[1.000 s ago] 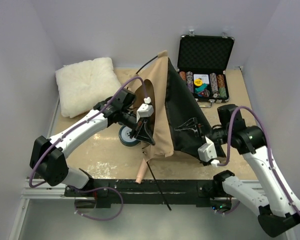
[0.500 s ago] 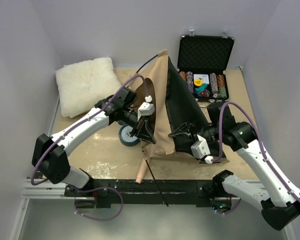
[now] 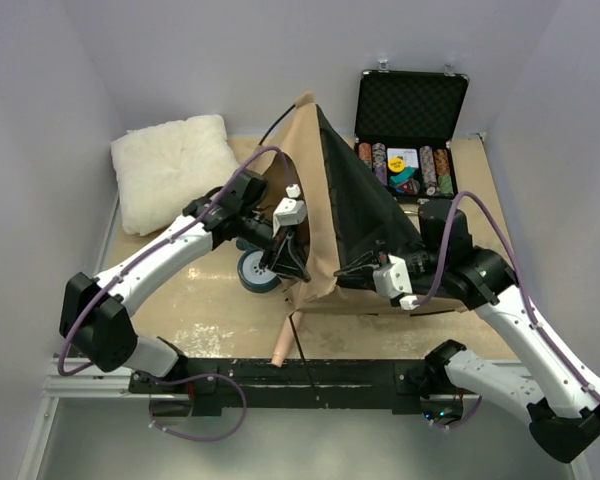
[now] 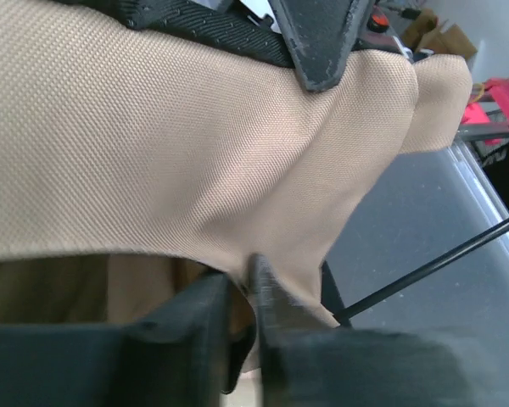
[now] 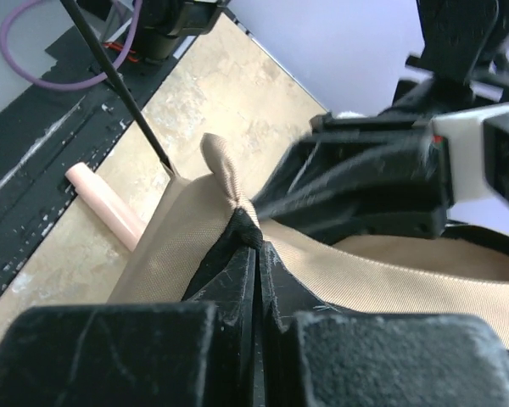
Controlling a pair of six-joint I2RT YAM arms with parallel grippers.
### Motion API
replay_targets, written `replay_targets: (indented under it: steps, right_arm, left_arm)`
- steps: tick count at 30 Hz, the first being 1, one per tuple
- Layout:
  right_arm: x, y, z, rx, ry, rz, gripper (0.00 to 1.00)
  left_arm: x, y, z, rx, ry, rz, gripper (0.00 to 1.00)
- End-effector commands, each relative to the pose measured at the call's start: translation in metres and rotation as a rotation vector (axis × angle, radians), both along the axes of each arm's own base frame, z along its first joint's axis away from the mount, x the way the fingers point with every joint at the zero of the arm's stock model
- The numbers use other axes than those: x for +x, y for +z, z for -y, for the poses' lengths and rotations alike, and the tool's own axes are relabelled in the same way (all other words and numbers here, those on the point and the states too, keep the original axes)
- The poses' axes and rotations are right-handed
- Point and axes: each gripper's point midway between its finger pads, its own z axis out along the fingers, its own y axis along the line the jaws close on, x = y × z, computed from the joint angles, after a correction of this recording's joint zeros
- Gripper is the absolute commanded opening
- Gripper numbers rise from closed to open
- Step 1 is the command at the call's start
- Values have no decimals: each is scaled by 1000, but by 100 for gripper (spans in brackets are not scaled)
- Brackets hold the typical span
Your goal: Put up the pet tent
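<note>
Letting go of pet tent [image 3: 308, 190] fabric: left end effector [image 4: 253, 284]; pinching it: right end effector [image 5: 256, 242] (seemingly clamped)

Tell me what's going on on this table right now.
Two robot arms are handling the pet tent. The left gripper is letting go of a fold of its tan fabric; the right gripper pinches fabric low on its black mesh side. The tent stands as a rough pyramid, one pole sticking out in front. A pillow and an open case sit behind.

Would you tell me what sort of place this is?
Likely a robotics lab test cell: left arm and right arm bolted at a worn tabletop, plain white walls around it, and mismatched props: pet tent, pillow, poker chip case.
</note>
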Motion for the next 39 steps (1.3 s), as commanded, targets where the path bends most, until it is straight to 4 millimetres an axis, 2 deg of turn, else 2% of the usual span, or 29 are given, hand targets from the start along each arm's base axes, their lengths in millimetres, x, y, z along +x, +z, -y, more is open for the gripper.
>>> replay_targets:
  steps: [1,3,4,10,12,14,17,18,21,27,33,39]
  right_arm:
    - [3,22,-1,59,-86,-90,0]
    - [4,25,0,64,-119,-136,0]
    - [3,28,0,79,-134,-164,0]
    - [7,49,6,183,-240,-214,0]
    - [11,52,7,207,-276,-246,0]
    - [16,60,6,238,-316,-299,0]
    - [24,70,2,278,-347,-366,0]
    - [27,71,1,287,-359,-397,0]
    - [37,74,-4,309,-384,-450,0]
    - [54,81,-11,373,-427,-542,0]
    - [70,91,-16,388,-454,-523,0]
    - [76,93,-16,395,-473,-519,0]
  left_arm:
    - [27,45,-12,-81,136,121,43]
    - [34,67,-23,-112,204,152,63]
    - [34,78,-28,-128,234,173,67]
    - [30,131,-67,-157,378,330,73]
    - [12,151,-76,-181,348,351,71]
    - [-15,170,-81,-220,282,370,71]
    - [-47,181,-86,-275,221,318,70]
    - [-63,191,-90,-306,208,291,70]
    - [-75,194,-88,-331,165,273,70]
    - [-99,233,-61,-413,18,286,69]
    - [-132,239,-41,-445,-148,230,66]
    - [-153,216,-41,-419,-251,174,50]
